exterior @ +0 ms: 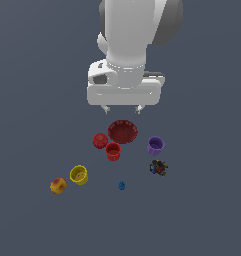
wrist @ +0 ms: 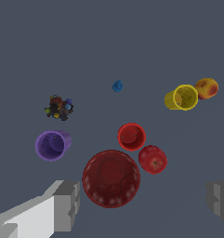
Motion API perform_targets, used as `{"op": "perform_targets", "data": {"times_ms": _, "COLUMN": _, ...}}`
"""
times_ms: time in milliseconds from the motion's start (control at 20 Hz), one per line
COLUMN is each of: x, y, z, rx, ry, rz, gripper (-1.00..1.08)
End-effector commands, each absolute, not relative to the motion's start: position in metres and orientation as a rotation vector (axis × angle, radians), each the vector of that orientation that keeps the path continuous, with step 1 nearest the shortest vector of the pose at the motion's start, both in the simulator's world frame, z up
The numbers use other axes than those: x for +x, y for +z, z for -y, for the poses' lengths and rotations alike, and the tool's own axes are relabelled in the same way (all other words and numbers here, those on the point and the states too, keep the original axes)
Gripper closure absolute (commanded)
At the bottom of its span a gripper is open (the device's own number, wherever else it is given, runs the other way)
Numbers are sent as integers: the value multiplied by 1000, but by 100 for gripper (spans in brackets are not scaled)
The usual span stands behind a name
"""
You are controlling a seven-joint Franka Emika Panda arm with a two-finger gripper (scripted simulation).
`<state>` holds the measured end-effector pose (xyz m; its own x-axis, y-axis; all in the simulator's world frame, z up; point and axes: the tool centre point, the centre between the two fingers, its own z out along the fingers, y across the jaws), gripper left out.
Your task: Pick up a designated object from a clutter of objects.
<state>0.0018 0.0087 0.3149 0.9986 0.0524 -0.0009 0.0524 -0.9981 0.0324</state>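
- Hovering high above the red bowl [exterior: 123,131], the tool [exterior: 123,108] hangs with its fingers spread and nothing between them.
- The dark speckled lump [exterior: 158,168] lies on the table [exterior: 202,210], just beside the purple cup [exterior: 155,145] and well apart from the tool.
- A descent off target could, by my judgement, clip the purple cup and knock the lump away; its lumpy shape may also slip from the fingers.
- Bowl, purple cup, red cup [exterior: 113,151] and yellow cup [exterior: 79,175] look empty; the other red object [exterior: 100,140] is an apple.
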Motion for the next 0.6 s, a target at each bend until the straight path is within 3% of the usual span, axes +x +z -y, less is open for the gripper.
{"op": "perform_targets", "data": {"times_ms": 0, "x": 2, "y": 315, "z": -9, "rx": 3108, "ry": 0, "rz": -81, "gripper": -92}}
{"op": "perform_targets", "data": {"times_ms": 550, "x": 11, "y": 330, "z": -31, "rx": 3132, "ry": 70, "rz": -118, "gripper": -92}}
